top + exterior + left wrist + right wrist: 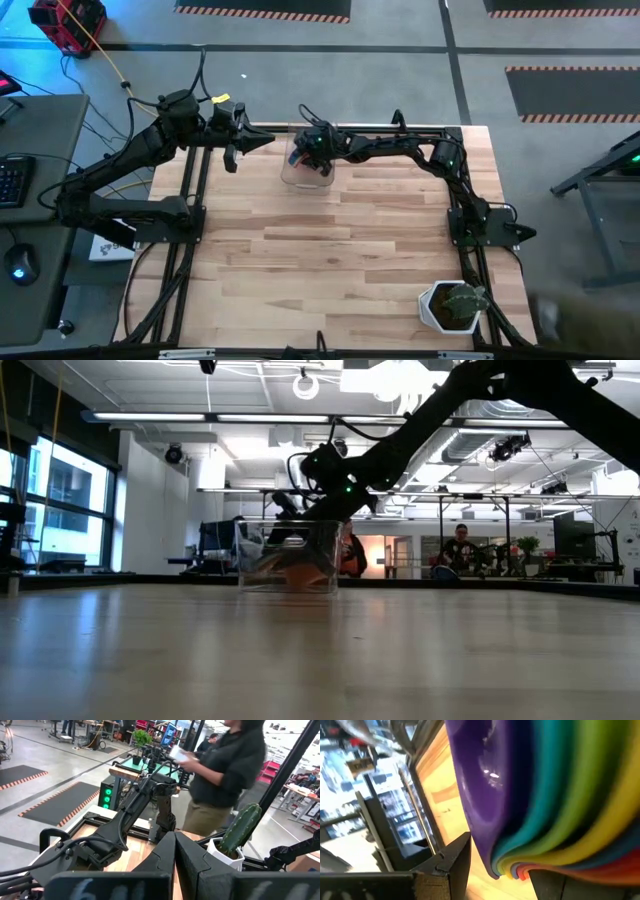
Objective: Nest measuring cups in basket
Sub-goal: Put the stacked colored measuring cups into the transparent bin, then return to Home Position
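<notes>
Two matte black jointed arms (pixel 140 160) with black cables; the right arm (pixel 400 148) shows small green lights.

The right arm is reaching along the worktop's (pixel 330 260) far edge, its wrist bent down, and the right gripper (pixel 312 158) is dipping into the basket (pixel 300 178), its fingers (pixel 451 860) standing apart around the stacked measuring cups (pixel 545 800). The left arm is waiting folded left of the basket, the left gripper (pixel 262 142) pointing toward it with fingers pressed together.
</notes>
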